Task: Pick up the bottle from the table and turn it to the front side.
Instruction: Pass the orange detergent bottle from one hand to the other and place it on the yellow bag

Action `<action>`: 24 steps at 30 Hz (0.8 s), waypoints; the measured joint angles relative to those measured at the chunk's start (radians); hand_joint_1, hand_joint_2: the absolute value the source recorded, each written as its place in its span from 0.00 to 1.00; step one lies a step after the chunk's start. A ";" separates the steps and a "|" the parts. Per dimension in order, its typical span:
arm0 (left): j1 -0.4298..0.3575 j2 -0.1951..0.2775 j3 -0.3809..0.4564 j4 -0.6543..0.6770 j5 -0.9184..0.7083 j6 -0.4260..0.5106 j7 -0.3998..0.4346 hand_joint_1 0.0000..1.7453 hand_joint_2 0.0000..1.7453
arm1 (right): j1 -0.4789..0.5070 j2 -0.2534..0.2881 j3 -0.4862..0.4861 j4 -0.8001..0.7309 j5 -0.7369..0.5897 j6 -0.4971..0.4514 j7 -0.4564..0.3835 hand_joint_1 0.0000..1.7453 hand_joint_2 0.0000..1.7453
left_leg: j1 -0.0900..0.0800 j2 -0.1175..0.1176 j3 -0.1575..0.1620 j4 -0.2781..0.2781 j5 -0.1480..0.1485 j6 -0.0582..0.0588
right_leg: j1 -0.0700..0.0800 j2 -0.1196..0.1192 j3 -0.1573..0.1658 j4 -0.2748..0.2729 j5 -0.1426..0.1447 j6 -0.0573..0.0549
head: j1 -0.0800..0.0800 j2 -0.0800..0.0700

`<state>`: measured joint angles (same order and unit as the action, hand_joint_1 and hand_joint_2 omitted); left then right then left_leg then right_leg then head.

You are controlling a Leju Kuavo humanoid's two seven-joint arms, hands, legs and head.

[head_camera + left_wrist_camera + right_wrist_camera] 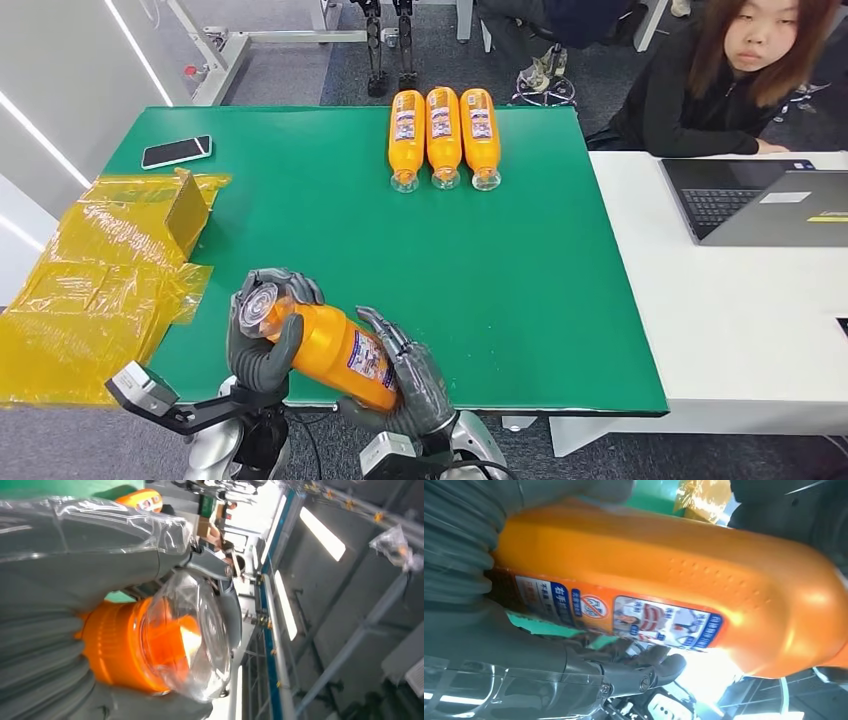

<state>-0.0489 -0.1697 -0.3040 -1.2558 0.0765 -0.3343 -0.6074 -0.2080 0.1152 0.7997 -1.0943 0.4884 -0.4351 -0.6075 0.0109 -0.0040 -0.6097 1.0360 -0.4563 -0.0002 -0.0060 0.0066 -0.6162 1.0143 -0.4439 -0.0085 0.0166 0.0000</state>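
An orange bottle with a clear cap is held off the green table at its near edge, lying tilted with the cap toward the left. My left hand grips the cap end; the left wrist view has the clear cap and orange neck between its fingers. My right hand holds the bottle's base end. The right wrist view faces the orange body and its printed label.
Three more orange bottles lie side by side at the table's far edge. A phone lies far left, yellow plastic wrap covers the left edge. A person sits at a white desk with a laptop on the right.
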 joint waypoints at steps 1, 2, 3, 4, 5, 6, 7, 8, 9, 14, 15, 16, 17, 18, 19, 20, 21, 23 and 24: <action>-0.001 0.000 0.000 0.000 0.000 0.000 0.000 1.00 1.00 | 0.000 0.000 0.000 -0.001 0.001 -0.002 0.000 0.00 1.00 | 0.000 0.000 0.000 0.000 0.000 0.000 | 0.000 0.000 0.000 0.000 0.000 0.000 | 0.000 0.000; -0.001 0.000 0.000 0.000 0.001 0.000 0.000 1.00 1.00 | 0.000 0.000 0.000 -0.002 0.002 -0.005 0.000 0.00 1.00 | 0.000 0.000 0.000 0.000 0.000 0.000 | 0.000 0.000 0.000 0.000 0.000 0.000 | 0.000 0.000; -0.002 -0.001 0.000 0.000 0.001 0.000 0.000 1.00 1.00 | 0.000 0.000 0.000 -0.003 0.002 -0.009 0.000 0.00 1.00 | 0.000 0.000 0.000 0.000 0.000 0.000 | 0.000 0.000 0.000 0.000 0.000 0.000 | 0.000 0.000; -0.003 -0.001 0.000 0.000 0.002 0.000 0.000 1.00 1.00 | 0.000 0.000 0.000 -0.003 0.003 -0.013 0.000 0.00 1.00 | 0.000 0.000 0.000 0.000 0.000 0.000 | 0.000 0.000 0.000 0.000 0.000 0.000 | 0.000 0.000; -0.004 -0.002 0.000 0.000 0.003 0.000 0.000 1.00 1.00 | 0.000 0.000 0.000 -0.004 0.004 -0.016 0.000 0.00 1.00 | 0.000 0.000 0.000 0.000 0.000 0.000 | 0.000 0.000 0.000 0.000 0.000 0.000 | 0.000 0.000; -0.005 -0.002 0.000 0.000 0.004 0.000 0.000 1.00 1.00 | 0.001 0.000 0.001 -0.004 0.005 -0.018 0.001 0.00 1.00 | 0.000 0.000 0.000 0.000 0.000 0.000 | 0.000 0.000 0.000 0.000 0.000 0.000 | 0.000 0.000; -0.006 -0.002 0.000 0.000 0.004 0.000 0.000 1.00 1.00 | 0.001 0.000 0.001 -0.004 0.006 -0.019 0.001 0.00 1.00 | 0.000 0.000 0.000 0.000 0.000 0.000 | 0.000 0.000 0.000 0.000 0.000 0.000 | 0.000 0.000; -0.006 -0.002 0.000 0.000 0.004 0.000 0.000 1.00 1.00 | 0.001 0.000 0.001 -0.004 0.008 -0.020 0.001 0.00 1.00 | 0.000 0.000 0.000 0.000 0.000 0.000 | 0.000 0.000 0.000 0.000 0.000 0.000 | 0.000 0.000; -0.006 -0.003 0.000 0.000 0.004 0.000 0.000 1.00 1.00 | 0.001 0.000 0.001 -0.005 0.010 -0.021 0.001 0.00 1.00 | 0.000 0.000 0.000 0.000 0.000 0.000 | 0.000 0.000 0.000 0.000 0.000 0.000 | 0.000 0.000; -0.010 -0.002 0.000 0.001 -0.015 0.027 0.000 1.00 1.00 | 0.001 0.000 0.001 -0.009 0.019 -0.031 0.003 0.00 1.00 | 0.000 0.000 0.000 0.000 0.000 0.000 | 0.000 0.000 0.000 0.000 0.000 0.000 | 0.000 0.000; -0.015 -0.001 0.002 0.005 -0.035 0.054 0.000 1.00 1.00 | 0.001 0.000 0.001 -0.010 0.019 -0.034 0.004 0.00 1.00 | 0.000 0.000 0.000 0.000 0.000 0.000 | 0.000 0.000 0.000 0.000 0.000 0.000 | 0.000 0.000; -0.024 0.000 0.005 0.012 -0.064 0.092 -0.001 1.00 1.00 | 0.001 0.000 0.001 -0.011 0.020 -0.037 0.005 0.00 1.00 | 0.000 0.000 0.000 0.000 0.000 0.000 | 0.000 0.000 0.000 0.000 0.000 0.000 | 0.000 0.000; -0.036 0.003 0.011 0.024 -0.099 0.138 -0.004 1.00 1.00 | 0.001 0.000 0.001 -0.012 0.022 -0.040 0.005 0.00 1.00 | 0.000 0.000 0.000 0.000 0.000 0.000 | 0.000 0.000 0.000 0.000 0.000 0.000 | 0.000 0.000; -0.051 0.008 0.020 0.040 -0.138 0.186 -0.008 1.00 1.00 | 0.001 0.000 0.001 -0.012 0.023 -0.042 0.004 0.00 1.00 | 0.000 0.000 0.000 0.000 0.000 0.000 | 0.000 0.000 0.000 0.000 0.000 0.000 | 0.000 0.000; -0.069 0.013 0.031 0.060 -0.178 0.229 -0.013 1.00 1.00 | 0.001 0.000 0.002 -0.011 0.024 -0.045 0.003 0.00 1.00 | 0.000 0.000 0.000 0.000 0.000 0.000 | 0.000 0.000 0.000 0.000 0.000 0.000 | 0.000 0.000; -0.088 0.020 0.047 0.083 -0.215 0.263 -0.019 1.00 1.00 | 0.001 0.000 0.002 -0.011 0.025 -0.048 0.001 0.00 1.00 | 0.000 0.000 0.000 0.000 0.000 -0.001 | 0.000 0.000 0.000 0.000 0.000 -0.001 | 0.000 0.000; -0.105 0.025 0.063 0.104 -0.247 0.289 -0.025 1.00 1.00 | 0.001 0.000 0.003 -0.011 0.025 -0.050 -0.001 0.00 1.00 | 0.000 0.000 0.000 0.000 0.001 -0.001 | 0.000 0.000 0.000 0.001 0.000 -0.001 | 0.000 0.000; -0.133 0.036 0.093 0.140 -0.298 0.325 -0.035 1.00 1.00 | 0.001 0.000 0.005 -0.011 0.023 -0.051 -0.004 0.00 1.00 | 0.000 0.000 0.000 0.000 0.001 -0.001 | 0.000 0.000 0.000 0.001 0.001 -0.001 | 0.000 0.000; -0.145 0.041 0.104 0.153 -0.319 0.341 -0.038 1.00 1.00 | 0.001 0.000 0.006 -0.011 0.021 -0.051 -0.005 0.00 1.00 | 0.000 0.000 0.000 0.000 0.001 -0.001 | 0.000 0.000 0.000 0.001 0.001 -0.001 | 0.000 0.000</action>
<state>-0.1937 -0.1285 -0.2002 -1.1025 -0.2421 0.0071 -0.6453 -0.2073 0.1152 0.8058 -1.1052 0.5089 -0.4862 -0.6128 0.0113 -0.0040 -0.6094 1.0359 -0.4553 -0.0016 -0.0059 0.0066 -0.6163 1.0154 -0.4434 -0.0093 0.0169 0.0000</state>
